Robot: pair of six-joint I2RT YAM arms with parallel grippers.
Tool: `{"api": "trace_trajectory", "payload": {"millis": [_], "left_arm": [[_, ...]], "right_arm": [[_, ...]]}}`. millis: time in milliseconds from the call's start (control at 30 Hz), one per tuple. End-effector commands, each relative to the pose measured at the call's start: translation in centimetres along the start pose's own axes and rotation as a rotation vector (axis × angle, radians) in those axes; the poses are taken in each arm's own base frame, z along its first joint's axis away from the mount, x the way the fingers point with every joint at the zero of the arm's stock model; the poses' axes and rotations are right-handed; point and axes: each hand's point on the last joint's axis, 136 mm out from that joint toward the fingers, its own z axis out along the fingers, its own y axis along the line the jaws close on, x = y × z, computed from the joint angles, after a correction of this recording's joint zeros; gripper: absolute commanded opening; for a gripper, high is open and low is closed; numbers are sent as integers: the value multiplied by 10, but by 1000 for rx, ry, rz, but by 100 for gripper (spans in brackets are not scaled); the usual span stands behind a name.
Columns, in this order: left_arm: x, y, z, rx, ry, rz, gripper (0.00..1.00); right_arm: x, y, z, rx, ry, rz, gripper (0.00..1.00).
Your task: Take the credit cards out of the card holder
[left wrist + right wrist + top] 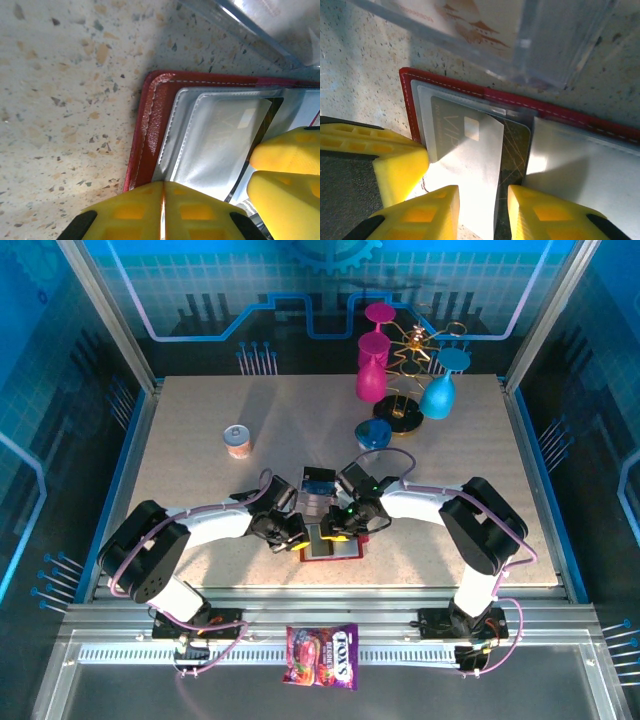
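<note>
Speckled table (200, 490); card holder (142, 145) under right tool (484, 207)

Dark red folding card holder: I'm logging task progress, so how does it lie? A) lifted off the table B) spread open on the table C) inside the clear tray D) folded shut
B: the dark red folding card holder lies spread open on the speckled table, greyish clear pockets facing up.
</note>
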Motion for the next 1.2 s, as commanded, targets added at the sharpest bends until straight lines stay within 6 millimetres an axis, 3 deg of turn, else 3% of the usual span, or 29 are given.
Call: {"api": "trace_trajectory", "payload": {"millis": [0, 667, 933, 1100, 1167], "left_arm": [[1, 12, 3, -44, 10, 3, 10], [-5, 2, -6, -47, -5, 37, 10], [-8, -32, -25, 46, -26, 86, 11], [-6, -39, -20, 52, 12, 103, 10], [-5, -38, -16, 40, 21, 107, 9]], "right_arm": [[4, 2, -2, 26, 8, -21, 33], [1, 11, -12, 0, -19, -35, 33], [-2, 21, -20, -88, -60, -17, 32], [-6, 22, -25, -143, -84, 7, 30], [0, 12, -20, -132, -67, 28, 29]]}}
